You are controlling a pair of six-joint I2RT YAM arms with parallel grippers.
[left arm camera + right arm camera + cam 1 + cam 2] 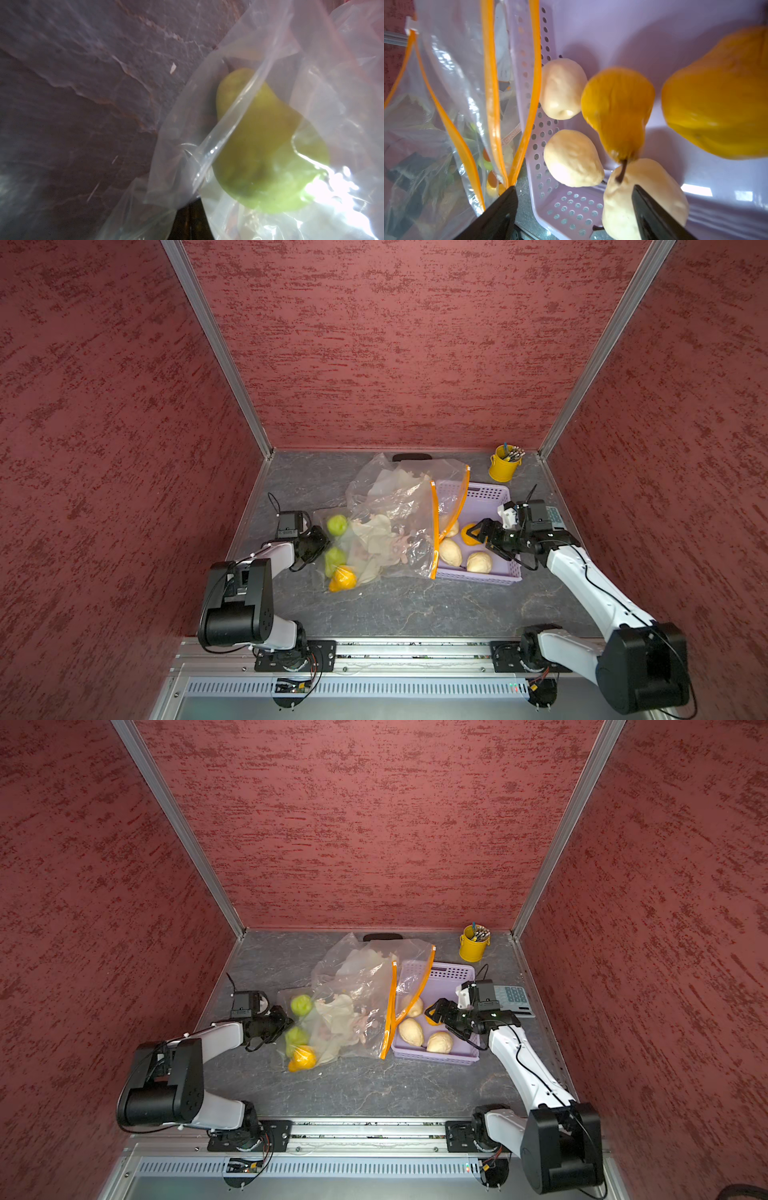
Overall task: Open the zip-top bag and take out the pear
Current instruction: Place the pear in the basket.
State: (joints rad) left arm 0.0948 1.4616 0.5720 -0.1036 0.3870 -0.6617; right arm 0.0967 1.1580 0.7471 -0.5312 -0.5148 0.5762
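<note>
Left tool (319, 546): closed, pinching the zip-top bag (399, 506) by its sealed end.
Right tool (573, 188): spread wide, holding nothing.
Pear (616, 108): orange, outside the bag, in lilac basket (490, 491) near right edge of table (395, 605).

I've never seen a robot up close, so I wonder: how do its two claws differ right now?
The left gripper is shut; the right gripper stands open. The left gripper seems to pinch the closed end of the zip-top bag, beside a green pear inside it; the right gripper hovers over the purple basket, above an orange pear. Both are black.
</note>
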